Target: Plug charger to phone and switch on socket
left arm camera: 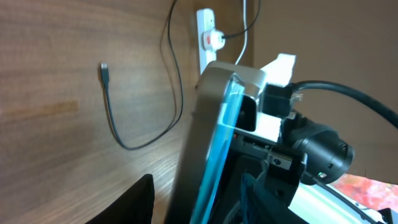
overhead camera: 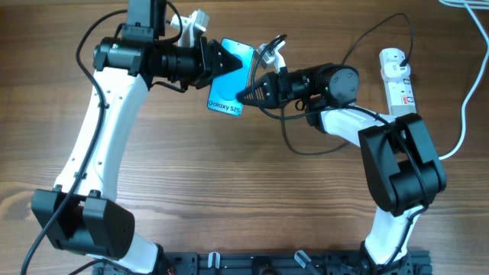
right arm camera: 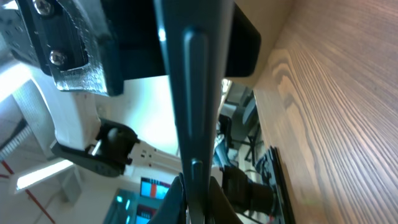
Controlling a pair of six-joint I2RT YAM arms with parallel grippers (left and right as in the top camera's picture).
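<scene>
The phone (overhead camera: 231, 76), teal face with dark "Galaxy" text, is held tilted above the table between both arms. My right gripper (overhead camera: 246, 95) is shut on its lower edge; the right wrist view shows the jaws (right arm camera: 193, 196) clamped on the thin dark edge (right arm camera: 193, 93). My left gripper (overhead camera: 221, 58) sits around the phone's upper corner, and its fingers (left arm camera: 196, 202) straddle the phone (left arm camera: 208, 143) with a gap at the left finger. The charger cable (overhead camera: 306, 150) loops on the table, its metal plug (left arm camera: 103, 67) lying free. The socket (overhead camera: 399, 80) lies at the far right.
A white adapter (overhead camera: 393, 57) is plugged into the socket, also seen in the left wrist view (left arm camera: 211, 38). A thick white cord (overhead camera: 466, 114) curves along the right edge. The right arm's elbow is beside the socket.
</scene>
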